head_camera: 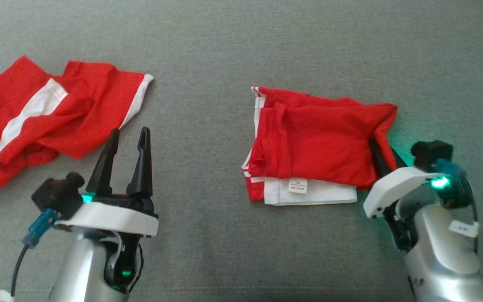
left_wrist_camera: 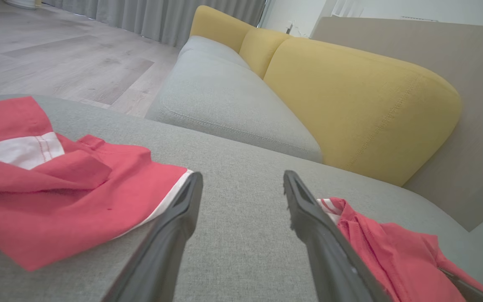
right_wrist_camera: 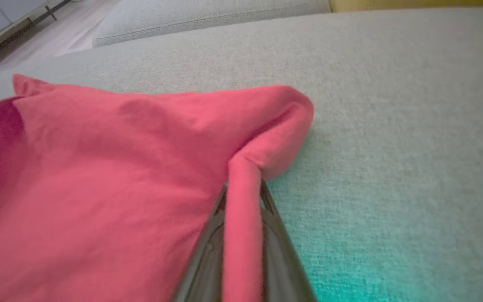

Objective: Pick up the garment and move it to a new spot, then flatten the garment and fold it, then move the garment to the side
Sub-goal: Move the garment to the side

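Folded red garment point(head_camera: 321, 138), grey woven cushion point(head_camera: 233, 50), right jaws pinching its edge, left jaws wide

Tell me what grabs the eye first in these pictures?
The bright red-and-white clothes on the grey cushion: a folded garment at centre-right, a crumpled garment at far left. The right gripper pinches a fold at the folded one's right edge, while the left gripper stands open between the two.
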`<state>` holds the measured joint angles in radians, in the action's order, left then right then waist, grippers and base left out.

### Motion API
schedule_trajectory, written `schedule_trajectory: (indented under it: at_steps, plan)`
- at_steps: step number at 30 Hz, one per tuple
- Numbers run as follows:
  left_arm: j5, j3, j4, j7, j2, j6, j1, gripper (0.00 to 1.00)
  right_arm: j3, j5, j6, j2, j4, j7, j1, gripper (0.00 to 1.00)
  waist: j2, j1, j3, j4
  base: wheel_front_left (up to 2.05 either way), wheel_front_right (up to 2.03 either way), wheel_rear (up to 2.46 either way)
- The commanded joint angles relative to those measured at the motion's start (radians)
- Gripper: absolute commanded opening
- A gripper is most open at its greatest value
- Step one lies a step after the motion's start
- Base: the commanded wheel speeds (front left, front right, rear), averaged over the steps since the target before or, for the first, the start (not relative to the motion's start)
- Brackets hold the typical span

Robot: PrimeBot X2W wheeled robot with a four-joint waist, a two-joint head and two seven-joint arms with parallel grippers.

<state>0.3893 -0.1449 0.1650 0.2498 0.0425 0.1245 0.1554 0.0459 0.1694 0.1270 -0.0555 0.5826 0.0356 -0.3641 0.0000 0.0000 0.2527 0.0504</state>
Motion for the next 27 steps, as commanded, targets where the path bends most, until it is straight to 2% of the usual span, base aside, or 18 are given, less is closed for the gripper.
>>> schedule_trajectory:
  at_steps: [1,3,7,10,14,19,22,27]
  plan:
    - [-0.01,0.039,-0.031,0.012,0.008,0.006,0.037,1.0,0.048,-0.057,0.004,0.0,-0.035,-0.038,-0.033,0.0,0.0,0.0,-0.002,-0.012,0.0,0.0,0.0]
    - [-0.011,0.041,-0.031,0.012,0.008,0.006,0.038,1.0,0.06,-0.084,0.004,-0.009,-0.043,-0.054,-0.04,0.0,0.0,0.0,-0.003,-0.017,0.0,0.0,0.0]
    - [-0.014,0.044,-0.035,0.012,0.008,0.006,0.044,1.0,0.105,-0.166,0.004,-0.069,-0.087,-0.106,-0.078,0.0,0.0,0.0,-0.003,-0.038,0.0,0.0,0.0]
    - [-0.014,0.044,-0.041,0.012,0.008,0.006,0.045,1.0,0.144,-0.194,0.004,-0.132,-0.119,-0.113,-0.115,0.0,0.0,0.0,0.002,-0.055,0.0,0.0,0.0]
    - [-0.018,0.039,-0.048,0.012,0.008,0.006,0.049,1.0,0.157,-0.181,0.004,-0.235,-0.138,-0.065,-0.171,0.0,0.0,0.0,0.021,-0.072,0.0,0.0,0.0]
    - [-0.022,0.03,-0.056,0.012,0.008,0.006,0.066,1.0,0.069,-0.133,0.004,-0.36,-0.106,0.005,-0.226,0.0,0.0,0.0,0.051,-0.076,0.0,0.0,0.0]
    - [-0.024,0.026,-0.057,0.012,0.008,0.006,0.075,1.0,-0.004,-0.131,0.004,-0.409,-0.073,0.029,-0.25,0.0,0.0,0.0,0.065,-0.074,0.0,0.0,0.0]
    - [-0.025,0.033,-0.054,0.012,0.008,0.006,0.082,1.0,-0.117,-0.158,0.004,-0.417,-0.051,0.048,-0.27,0.0,0.0,0.0,0.076,-0.072,0.0,0.0,0.0]
